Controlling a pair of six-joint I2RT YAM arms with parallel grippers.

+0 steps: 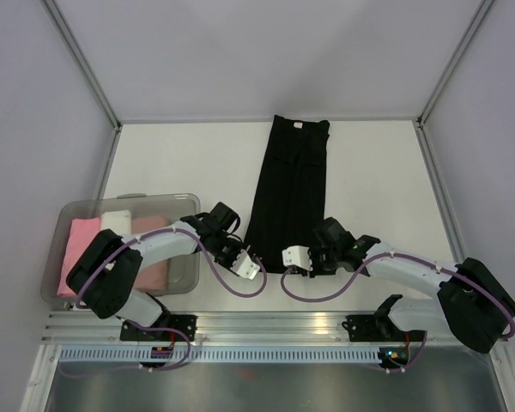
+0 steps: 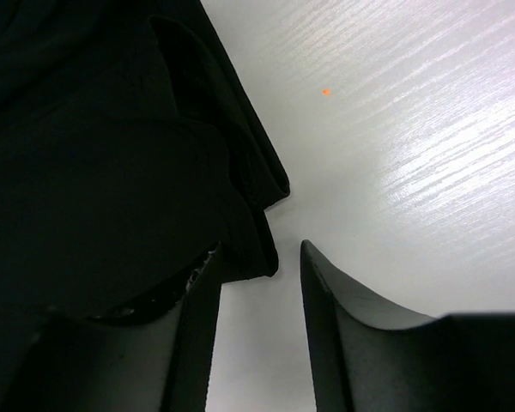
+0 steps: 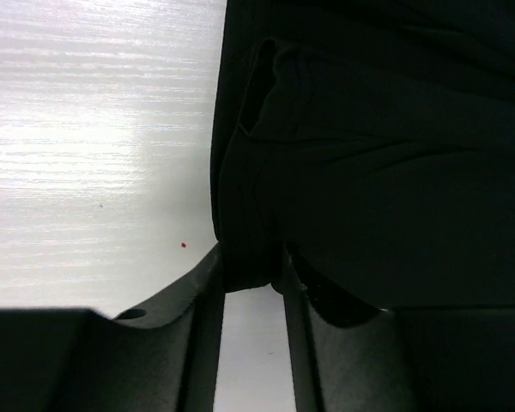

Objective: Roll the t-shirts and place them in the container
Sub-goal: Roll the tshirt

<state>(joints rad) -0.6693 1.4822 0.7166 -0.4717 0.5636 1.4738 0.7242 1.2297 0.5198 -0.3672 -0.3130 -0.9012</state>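
Top: black shirt (image 1: 287,189), a long folded strip on the middle of the table (image 1: 180,163), hem nearest

Left wrist: left gripper (image 2: 259,251) parted, hem corner just inside, unpinched

Right wrist: right gripper (image 3: 251,257) still closing on the hem fold

Soft, limp, light; take both hem corners

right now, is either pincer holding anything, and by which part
Right pincer is still closing on the black t-shirt at its near hem corner. Left pincer straddles the other hem corner, jaws not closed on it.
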